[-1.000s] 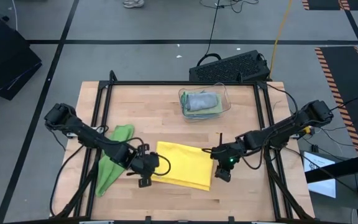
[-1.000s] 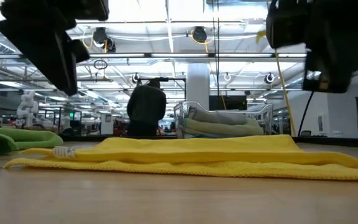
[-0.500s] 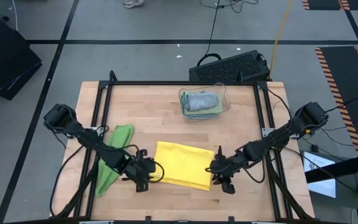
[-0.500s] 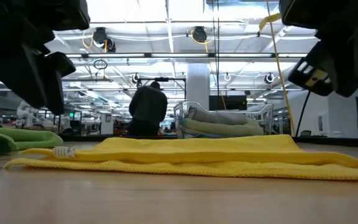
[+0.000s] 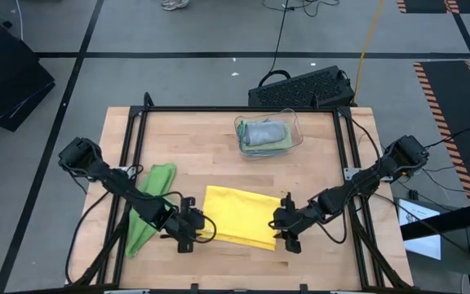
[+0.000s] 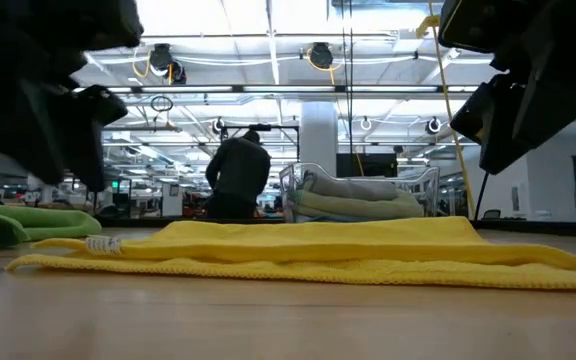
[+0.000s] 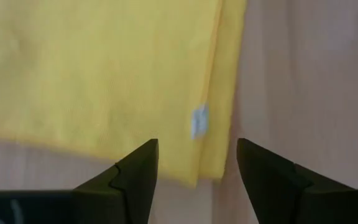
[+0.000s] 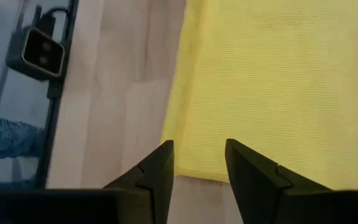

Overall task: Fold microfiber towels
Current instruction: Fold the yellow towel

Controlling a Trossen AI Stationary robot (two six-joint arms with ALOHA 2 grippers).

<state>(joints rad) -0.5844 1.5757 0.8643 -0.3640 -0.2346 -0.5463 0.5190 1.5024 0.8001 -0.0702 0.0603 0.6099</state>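
Note:
A yellow towel (image 5: 239, 216) lies folded in two on the wooden table, its layered edges along the near-left side (image 7: 219, 93), where a small white tag (image 7: 197, 121) shows. My left gripper (image 5: 191, 233) hovers open over the towel's near left corner (image 7: 207, 171). My right gripper (image 5: 289, 234) hovers open over the near right corner (image 8: 179, 168). In the low view both grippers (image 6: 63, 110) (image 6: 528, 90) hang above the towel (image 6: 298, 250), clear of it. A bright green towel (image 5: 148, 208) lies crumpled left of the yellow one.
A clear plastic bin (image 5: 268, 135) at the table's far middle holds grey and green towels. A black frame (image 5: 137, 131) runs around the tabletop. A dark case (image 5: 304, 88) sits beyond the far edge. A person (image 6: 236, 175) stands in the room behind.
Both grippers have gone down and toward the table's near edge, to the yellow towel's two near corners. My right gripper has also rolled about its own line. The left gripper's fingers have spread apart. The towel has stayed where it was.

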